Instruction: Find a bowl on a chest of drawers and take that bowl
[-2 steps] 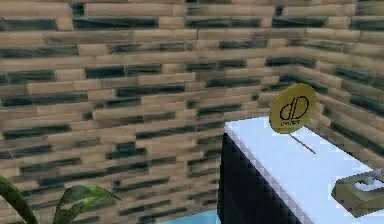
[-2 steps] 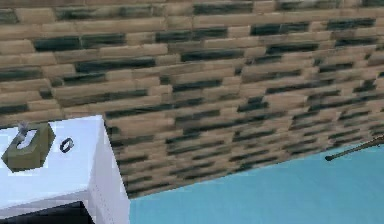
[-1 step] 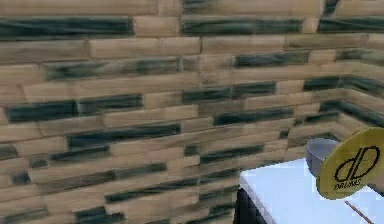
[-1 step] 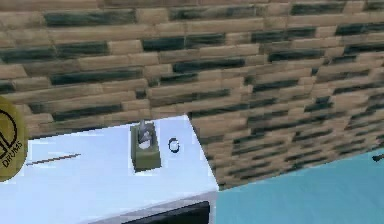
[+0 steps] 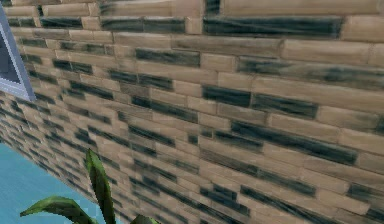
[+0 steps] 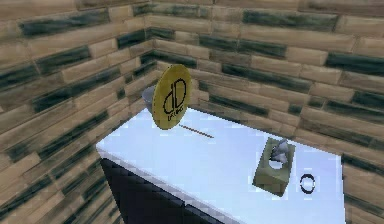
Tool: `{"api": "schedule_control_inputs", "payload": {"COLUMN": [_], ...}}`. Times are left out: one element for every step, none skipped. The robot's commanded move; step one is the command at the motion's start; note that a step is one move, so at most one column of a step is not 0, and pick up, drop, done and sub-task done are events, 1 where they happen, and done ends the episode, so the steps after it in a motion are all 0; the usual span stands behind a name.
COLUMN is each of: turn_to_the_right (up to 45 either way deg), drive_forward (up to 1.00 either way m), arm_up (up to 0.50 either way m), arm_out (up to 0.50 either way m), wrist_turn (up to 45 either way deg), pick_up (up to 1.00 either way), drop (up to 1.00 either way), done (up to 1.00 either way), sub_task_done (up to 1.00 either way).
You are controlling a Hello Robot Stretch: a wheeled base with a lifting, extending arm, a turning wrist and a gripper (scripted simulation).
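1. A dark chest (image 6: 150, 195) with a flat white top (image 6: 215, 165) stands in a corner where two brick walls (image 6: 280, 60) meet.
2. A round yellow disc (image 6: 172, 97) stands up on its edge on the white top. It has a dark sign in its middle.
3. The disc is near the back corner of the chest, close to the walls.
4. A thin stick (image 6: 200, 131) lies on the top. It starts at the foot of the disc and points to the right of it.
5. A small grey shape (image 6: 150, 100) peeks out from behind the disc's left edge. It is too small to tell what it is.
6. A tan box (image 6: 270, 172) with something grey poking out of its top sits well to the right of the disc, closer to the chest's front edge.
7. A little dark ring (image 6: 308, 182) lies just past the box, on the side away from the disc.
8. I cannot tell which thing near the disc, if any, is the bowl.
9. I cannot tell if the pincer is wide, narrow or holding something.
10. In the forward view, a brick wall (image 5: 220, 100) is very close. A bit of window (image 5: 8, 60) is at that view's left edge.
11. Long green plant leaves (image 5: 98, 180) reach up at the bottom left of that view, over a blue floor (image 5: 25, 180).
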Motion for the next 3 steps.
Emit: {"api": "schedule_control_inputs", "payload": {"turn_to_the_right": [0.0, 0.0, 0.0], "drive_forward": [0.00, 0.00, 0.00], "arm_up": [0.50, 0.38, 0.00], "arm_out": [0.00, 0.00, 0.50], "wrist_turn": [0.0, 0.0, 0.0], "pick_up": [0.00, 0.00, 0.00], "drop": [0.00, 0.00, 0.00], "done": [0.00, 0.00, 0.00], "sub_task_done": [0.00, 0.00, 0.00]}}
